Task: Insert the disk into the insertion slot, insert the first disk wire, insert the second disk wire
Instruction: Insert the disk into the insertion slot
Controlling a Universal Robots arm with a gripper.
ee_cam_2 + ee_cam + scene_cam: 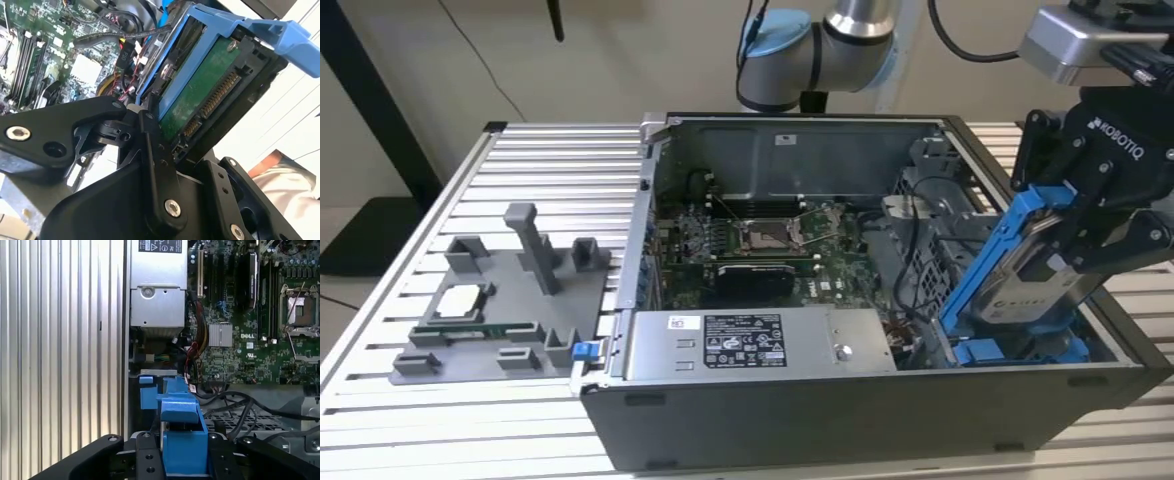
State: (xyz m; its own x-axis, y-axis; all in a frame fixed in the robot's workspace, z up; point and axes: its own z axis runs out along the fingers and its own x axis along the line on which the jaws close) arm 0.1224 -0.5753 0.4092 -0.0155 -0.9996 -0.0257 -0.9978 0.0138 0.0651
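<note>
My gripper [1070, 250] is shut on the disk [1027, 285], a silver drive with a white label in a blue carrier frame [991, 250]. The disk hangs steeply tilted at the exterior view's right end of the open computer case. Its lower end is just above the insertion slot [1014, 350], where a blue plastic piece shows. In the second wrist view the disk's green circuit board [200, 100] sits between the black fingers [150, 135]. The first wrist view shows the carrier [182, 440] in the gripper [182, 462], with the slot's blue piece [149, 392] beyond. Loose black cables [240, 405] lie beside the slot.
A grey labelled power-supply box [761, 340] fills the case's front. The motherboard [761, 240] with its bare CPU socket lies behind it. On the ribbed metal table [400, 400], at the exterior view's left, stands a grey fixture [507, 300] holding small parts.
</note>
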